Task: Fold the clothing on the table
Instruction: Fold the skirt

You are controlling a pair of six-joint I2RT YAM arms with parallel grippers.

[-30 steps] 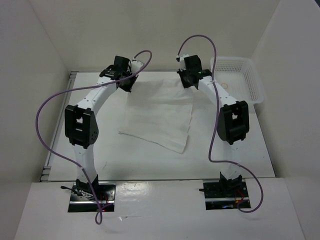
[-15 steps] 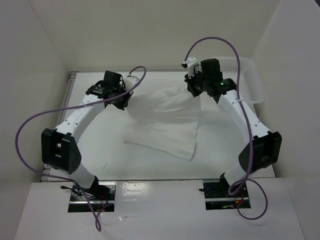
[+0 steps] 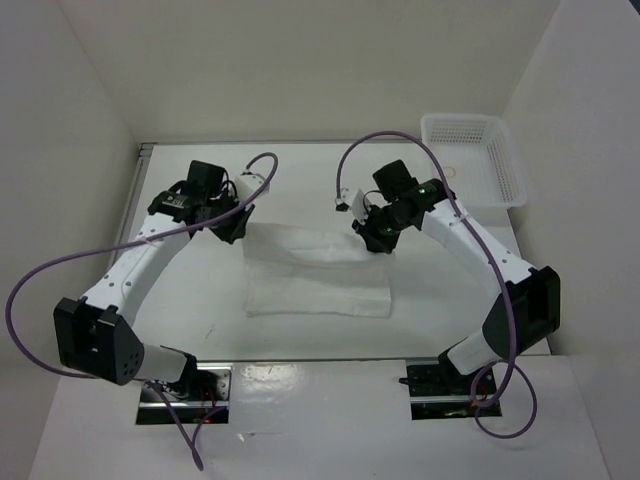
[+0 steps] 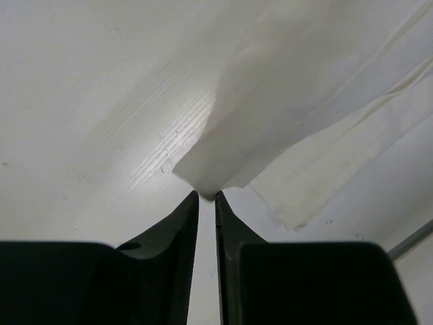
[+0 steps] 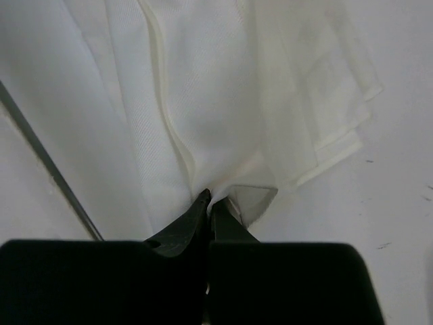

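Note:
The white clothing [image 3: 318,275] lies partly on the table [image 3: 200,290], its far edge still raised in the air. My left gripper [image 3: 236,228] is at its far left corner. In the left wrist view the jaws of that gripper [image 4: 207,195] stand a narrow slit apart, with a raised corner of the clothing [image 4: 304,101] just coming free of the tips. My right gripper [image 3: 378,243] is at the far right corner. In the right wrist view this gripper [image 5: 211,200] is shut on a pinch of the clothing [image 5: 203,88], whose layered edges fan out to the right.
A white perforated basket [image 3: 470,118] stands at the back right corner of the table. White walls enclose the table on three sides. A thin metal rail [image 5: 47,162] runs along the table edge, and the rail [image 4: 413,237] also shows in the left wrist view.
Both arms have swung from the far side toward the near side, carrying the clothing's far edge over itself. The clothing now looks shorter from above. The left jaws have parted slightly.

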